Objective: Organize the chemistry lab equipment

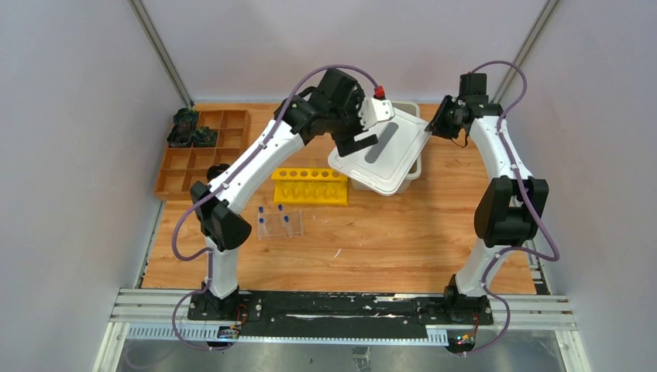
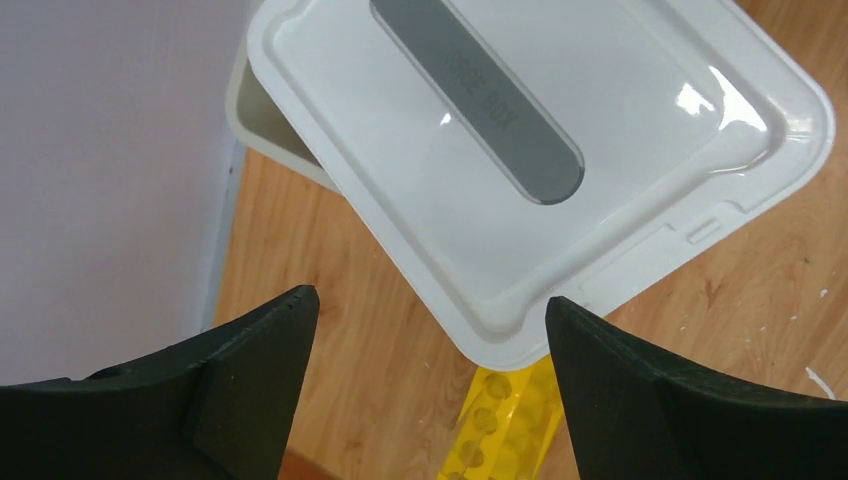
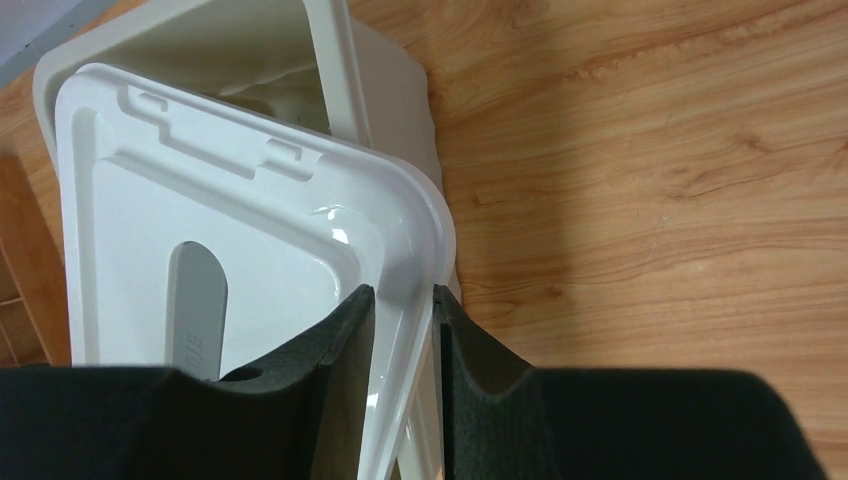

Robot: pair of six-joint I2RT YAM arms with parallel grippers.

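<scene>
The light brown wooden table (image 1: 403, 240) has a smooth grain and carries everything. At its far side stands a white rectangular plastic storage box (image 1: 413, 173) with rounded corners and an open top. A glossy white plastic lid (image 1: 391, 167) lies across it, tilted and turned askew. One corner of the lid hangs out over the near left side, and a flat grey oval handle strip (image 1: 381, 143) is set in its middle. The right gripper (image 3: 403, 300) is partly open at a corner of this lid, its black fingers not gripping it. It seems the lid is to be moved by the edge, so that the box stays open for the equipment. The left gripper (image 2: 432, 305) hovers above the lid with its jaws wide apart and nothing between them, probably ready to help. On the far left lies a brown wooden compartment tray (image 1: 186, 167); a few dark things sit in its back cells, too small to name. Just beside the box, under the overhanging lid corner, stands a bright yellow plastic tube rack (image 1: 310, 186) with a row of round holes. Nearer to the arms is the small clear plastic rack (image 1: 279, 225). It holds the thin clear blue-capped tubes (image 1: 280, 211) upright, well apart from both grippers and not yet put away.
</scene>
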